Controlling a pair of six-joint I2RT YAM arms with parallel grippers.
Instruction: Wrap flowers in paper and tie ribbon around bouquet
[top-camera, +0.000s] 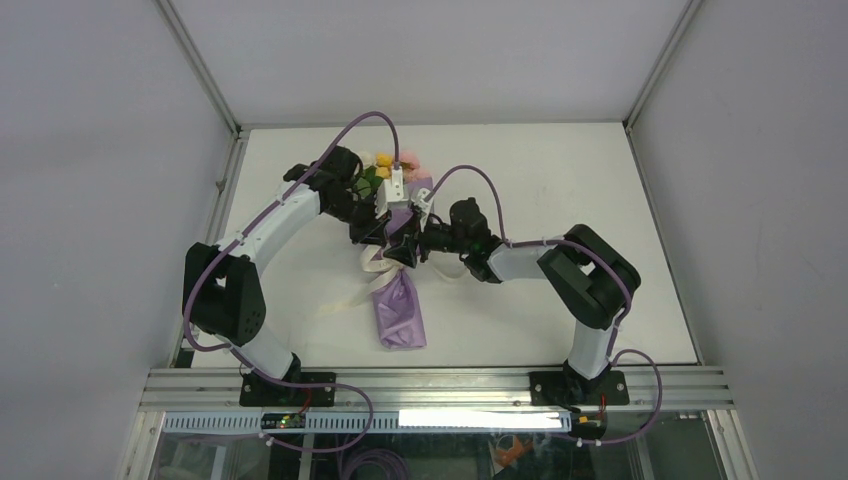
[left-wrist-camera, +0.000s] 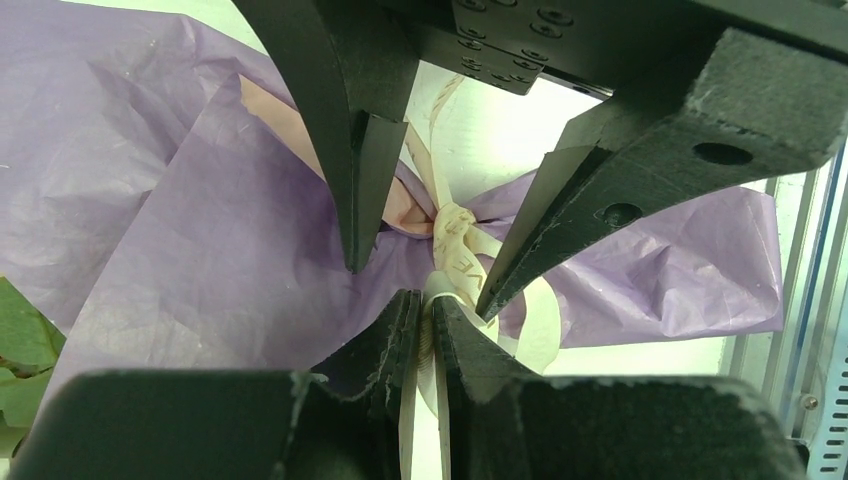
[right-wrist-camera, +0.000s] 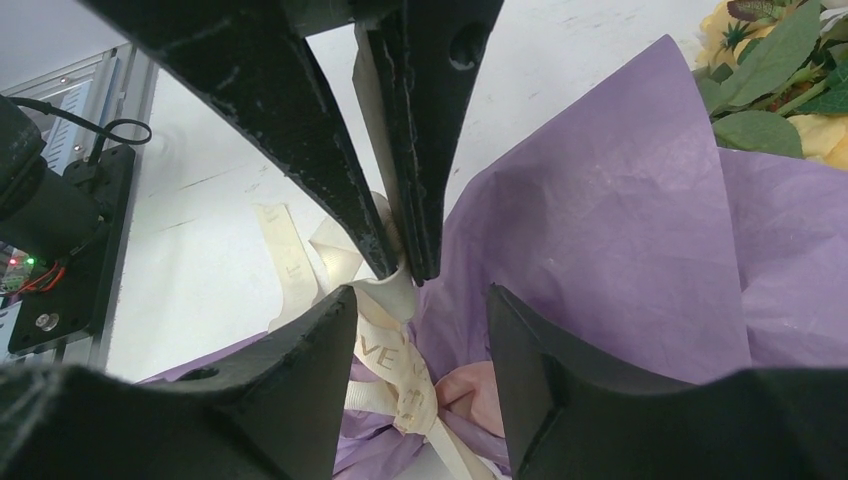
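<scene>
Above the bouquet (top-camera: 398, 310), left arm (top-camera: 285, 218) and right arm (top-camera: 520, 262) bend inward, left fingers (left-wrist-camera: 385, 340) pinching ribbon (left-wrist-camera: 455, 240), right fingers (right-wrist-camera: 300, 380) open astride it.

**Robotics laboratory cell.** We see a white desk (top-camera: 560, 190) closed in on three sides by plain grey panels (top-camera: 90, 170) held in aluminium posts (top-camera: 200, 65). Along its near edge we find a slotted aluminium rail (top-camera: 440, 388), onto which the left arm (top-camera: 285, 220) and the right arm (top-camera: 585, 275) are bolted. Purple cables (top-camera: 365, 118) loop along both arms; below the rail we note a lit strip (top-camera: 480, 420) and a small circuit board (top-camera: 283, 421) with red wires.
</scene>
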